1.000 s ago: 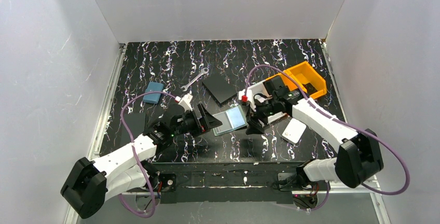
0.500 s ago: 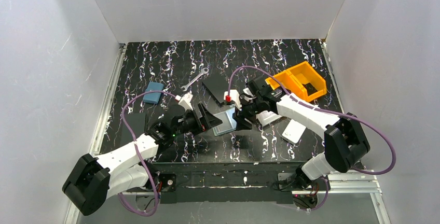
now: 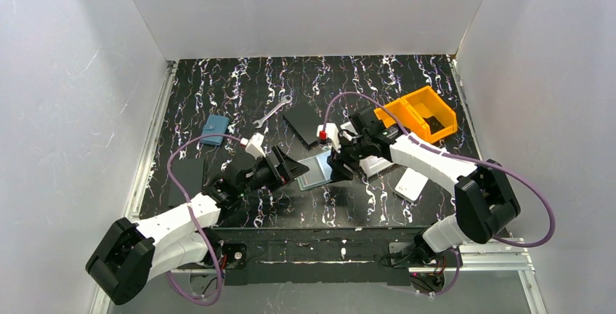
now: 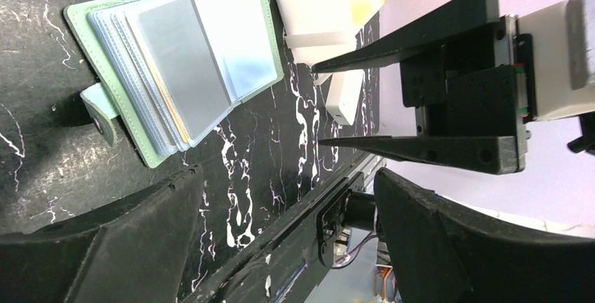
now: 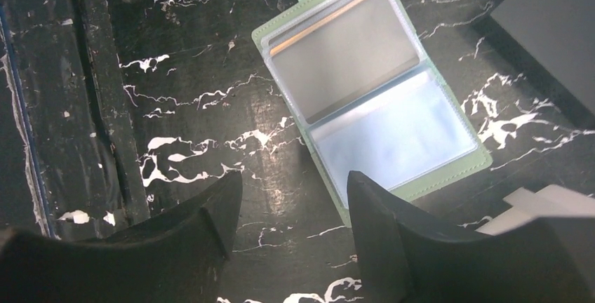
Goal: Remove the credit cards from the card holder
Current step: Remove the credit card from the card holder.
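Observation:
The card holder (image 3: 317,172) lies open on the table, pale mint-green with clear sleeves. In the right wrist view (image 5: 421,184) its upper sleeve holds a grey card (image 5: 344,57) with a tan card's edge (image 5: 326,19) behind it; the lower sleeve looks light blue. It also shows in the left wrist view (image 4: 259,50), with the grey card (image 4: 184,64) on top. My left gripper (image 3: 296,170) (image 4: 289,174) is open and empty at the holder's left edge. My right gripper (image 3: 335,168) (image 5: 295,177) is open just above the holder's right side, holding nothing.
An orange bin (image 3: 425,110) stands at the back right. A black square plate (image 3: 305,123) and a wrench (image 3: 274,109) lie behind the holder. A small blue pouch (image 3: 214,129) is at the left, a white box (image 3: 412,183) at the right.
My right arm has swung left from beside the holder to just over its right side. My left gripper has stayed at the holder's left edge. The holder has not moved.

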